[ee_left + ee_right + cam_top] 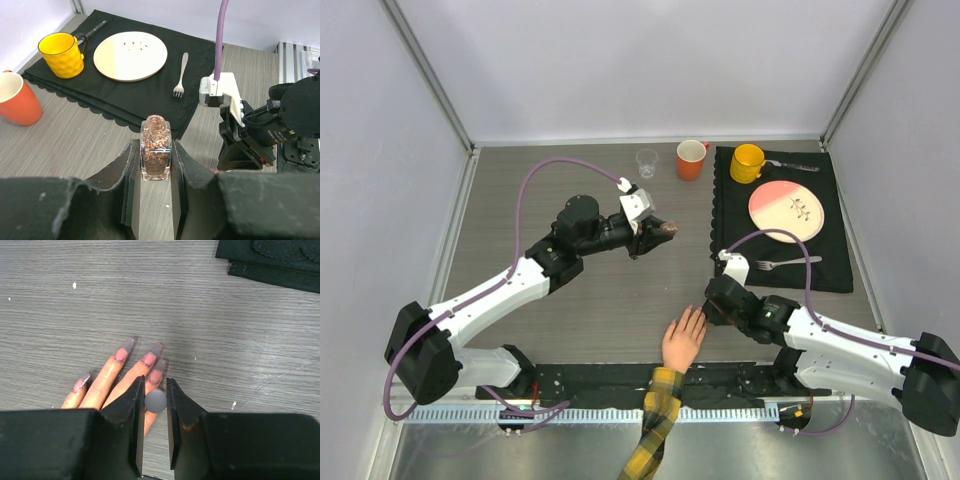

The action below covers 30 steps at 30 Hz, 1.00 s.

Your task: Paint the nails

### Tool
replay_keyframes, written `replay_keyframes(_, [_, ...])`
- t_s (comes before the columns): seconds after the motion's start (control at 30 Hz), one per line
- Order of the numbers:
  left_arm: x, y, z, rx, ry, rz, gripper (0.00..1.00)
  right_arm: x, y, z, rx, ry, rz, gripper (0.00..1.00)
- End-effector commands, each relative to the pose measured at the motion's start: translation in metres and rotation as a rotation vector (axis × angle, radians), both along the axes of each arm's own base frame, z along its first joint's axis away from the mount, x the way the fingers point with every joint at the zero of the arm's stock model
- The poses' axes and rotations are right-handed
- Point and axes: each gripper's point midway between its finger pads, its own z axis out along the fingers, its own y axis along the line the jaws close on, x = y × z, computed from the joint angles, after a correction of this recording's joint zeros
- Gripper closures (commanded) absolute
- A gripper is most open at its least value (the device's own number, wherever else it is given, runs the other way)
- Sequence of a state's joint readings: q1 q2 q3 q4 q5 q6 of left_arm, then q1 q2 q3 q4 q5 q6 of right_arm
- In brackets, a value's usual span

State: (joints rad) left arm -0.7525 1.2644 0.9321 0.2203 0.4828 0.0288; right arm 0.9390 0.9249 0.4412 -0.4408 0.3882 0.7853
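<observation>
As walls (pixel 620 60) ring the woodgrain table (pixel 600 300), left gripper (pixel 156 155) clamps bottle (pixel 156 134), right gripper (pixel 155 382) cap (pixel 155 401).

Long pointed pinkish nails (pixel 150 358) on the flat, palm-down fake hand (pixel 102 390)

The table (pixel 240 315) is finished in matt grey wood grain. A black cloth mat (pixel 150 95) is laid far right. The bottle (pixel 156 150) is glossy clear glass, glitter-filled. The nails (pixel 149 359) are smooth and translucent, the cap (pixel 155 401) matt grey plastic, the fork (pixel 182 70) metal.
</observation>
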Motion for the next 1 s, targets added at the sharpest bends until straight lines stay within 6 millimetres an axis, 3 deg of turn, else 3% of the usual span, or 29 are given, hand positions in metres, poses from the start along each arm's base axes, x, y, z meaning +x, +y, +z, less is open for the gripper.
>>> replay_keyframes(0.0, [-0.004,0.000,0.036,-0.071,-0.081,-0.015,1.00,0.002,0.006,0.008,0.048,-0.016,-0.004,0.99])
replay_keyframes(0.97, [-0.006,-0.003,0.035,-0.071,-0.066,-0.031,1.00,-0.008,-0.005,0.004,0.038,0.023,-0.024,0.99])
